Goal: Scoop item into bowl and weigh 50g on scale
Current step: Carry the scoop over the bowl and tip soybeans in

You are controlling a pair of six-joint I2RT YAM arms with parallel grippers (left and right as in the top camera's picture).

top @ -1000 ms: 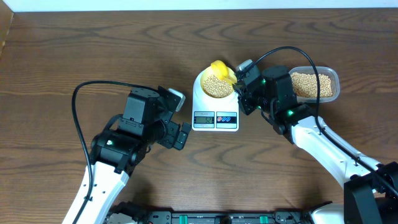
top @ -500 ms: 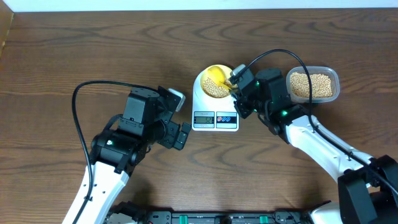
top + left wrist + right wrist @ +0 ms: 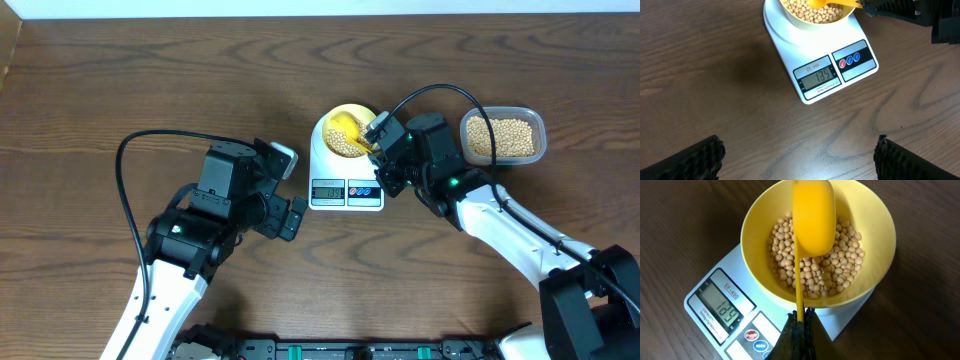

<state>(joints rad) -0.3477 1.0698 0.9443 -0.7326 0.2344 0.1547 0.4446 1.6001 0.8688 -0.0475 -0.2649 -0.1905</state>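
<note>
Scale [image 3: 790, 42], front edge: model mark [image 3: 812, 66] "SF-400" printed just above the LCD display [image 3: 818, 76]. Left wrist view: display reads 139. Right wrist view: same mark legible; three digits showing, first a 1, the others uncertain at that slant. Fine print under the display too small to read. Blue button [image 3: 760, 345] seems lettered "MODE"; red button [image 3: 751, 335] lettering unreadable. Overhead view: nothing legible.
</note>
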